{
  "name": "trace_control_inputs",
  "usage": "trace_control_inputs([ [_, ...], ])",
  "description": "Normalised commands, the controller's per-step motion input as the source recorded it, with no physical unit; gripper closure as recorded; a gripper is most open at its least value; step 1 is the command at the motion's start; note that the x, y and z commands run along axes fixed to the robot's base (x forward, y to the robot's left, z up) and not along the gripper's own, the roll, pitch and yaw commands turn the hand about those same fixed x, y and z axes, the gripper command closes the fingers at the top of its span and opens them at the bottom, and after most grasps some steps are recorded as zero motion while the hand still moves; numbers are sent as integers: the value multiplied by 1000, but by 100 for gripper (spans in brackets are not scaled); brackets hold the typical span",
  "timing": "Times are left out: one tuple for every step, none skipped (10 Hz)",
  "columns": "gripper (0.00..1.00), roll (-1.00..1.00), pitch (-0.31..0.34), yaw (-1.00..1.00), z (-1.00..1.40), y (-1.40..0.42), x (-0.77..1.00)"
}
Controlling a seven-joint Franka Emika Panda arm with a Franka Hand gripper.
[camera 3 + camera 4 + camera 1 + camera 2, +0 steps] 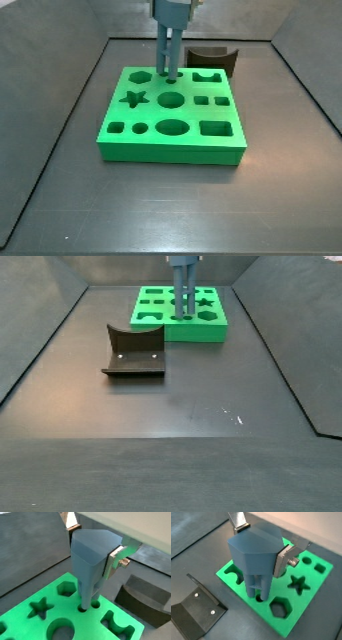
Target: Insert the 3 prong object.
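Note:
My gripper (93, 549) is shut on the blue-grey 3 prong object (90, 552), which hangs upright over the green block (37, 624). Its prongs (88, 597) reach down to the small round holes (95, 605) near the block's far edge, with the tips at or just inside them. In a wrist view the object (251, 557) hangs over the block (314, 607) at the small round holes beside the hexagon cutout (279, 607). In both side views the object (170, 40) (185, 286) hangs upright over the block (174, 145) (181, 326).
The green block holds several shaped cutouts, among them a star (134, 98), an oval (173, 127) and a square (218, 127). The fixture (134, 356) stands on the dark floor beside the block. Grey walls (54, 120) enclose the floor.

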Motion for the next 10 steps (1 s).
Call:
trace_control_inputs([
  [100,94,93,-583,-249,0,254],
  [100,-10,3,-680,-209,-260,320],
  [100,-91,0,-600,-140,-297,314],
  [100,-101,-34,-626,-83,-346,189],
  [100,-21,0,-554,-77,-103,-3],
  [100,0,10,-626,-117,171,-377],
  [100,0,16,-657,-163,209,-429],
  [100,1,14,-631,-151,217,-443],
  [100,-47,0,-457,-191,37,-140],
  [100,-216,-66,-374,-426,0,397],
])
